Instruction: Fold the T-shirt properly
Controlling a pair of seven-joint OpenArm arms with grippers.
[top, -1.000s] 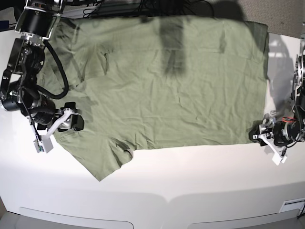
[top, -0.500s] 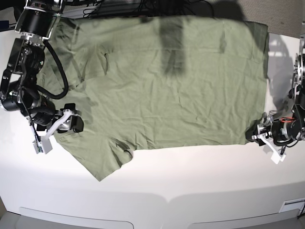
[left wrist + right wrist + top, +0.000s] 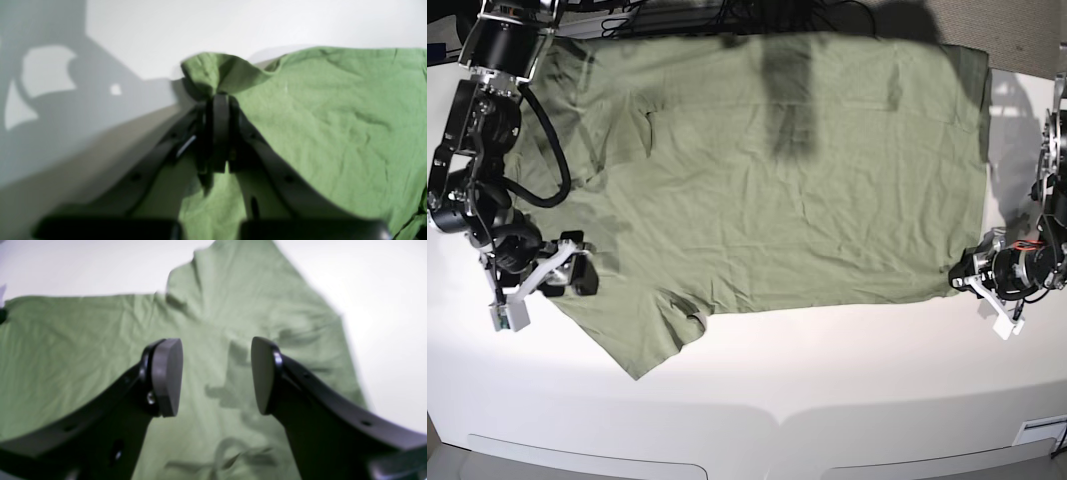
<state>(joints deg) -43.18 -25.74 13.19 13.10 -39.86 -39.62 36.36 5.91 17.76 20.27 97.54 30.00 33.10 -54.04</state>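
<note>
The T-shirt lies spread flat across the white desk, and if the left claw, pinched tight on only a small tuck of hem corner, lifts now, the cloth could slip free. The right claw hangs agape and empty over the sleeve. The left wrist view shows that pinch; the base view shows it too.

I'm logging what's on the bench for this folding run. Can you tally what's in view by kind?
Garments: 1, the green T-shirt, spread flat.
Grippers: 2, the left gripper, shut on the T-shirt's corner, and the right gripper, open over a sleeve.
Tables: 1, the white table.
Total: 4
</note>
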